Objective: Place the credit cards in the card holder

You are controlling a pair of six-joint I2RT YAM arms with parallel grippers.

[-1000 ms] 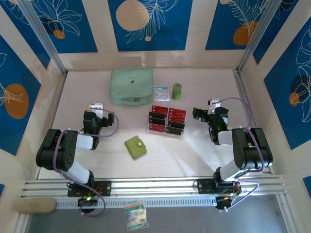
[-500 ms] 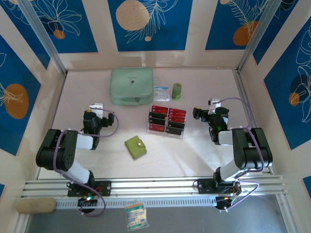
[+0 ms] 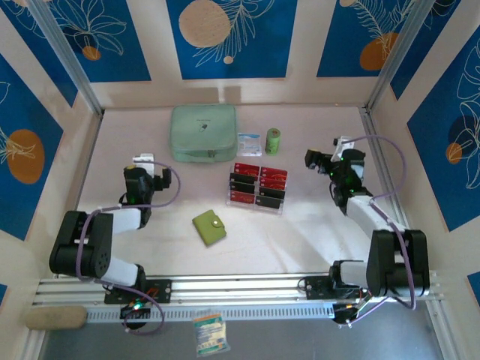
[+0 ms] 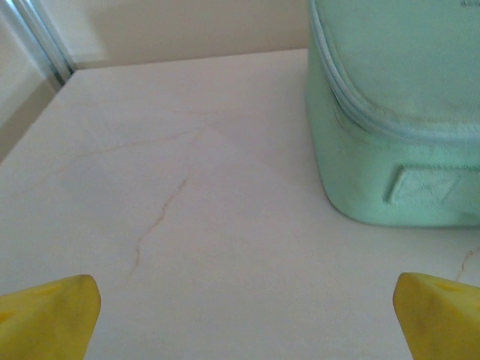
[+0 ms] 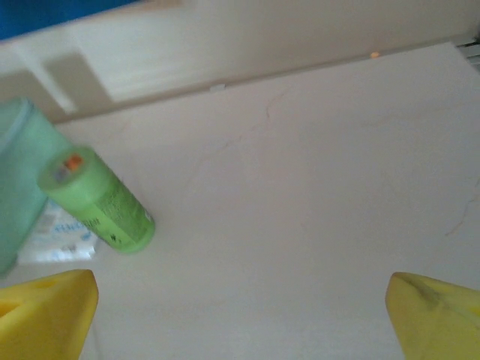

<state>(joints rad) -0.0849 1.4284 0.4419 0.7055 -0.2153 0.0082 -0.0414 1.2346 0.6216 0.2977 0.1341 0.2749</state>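
1. Near the middle of the bench (image 3: 300, 240) lies the card holder (image 3: 209, 227), a closed olive square wallet.
2. Thin red and dark credit cards (image 3: 258, 186) sit in a clear rack (image 3: 255, 204) beyond it.
3. Both the left hand (image 4: 244, 315) and right hand (image 5: 240, 315) gape wide, empty.

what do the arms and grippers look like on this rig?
The left arm and right arm are black with white forearm links and looping purple cables. The left gripper and right gripper have yellow fingertips.
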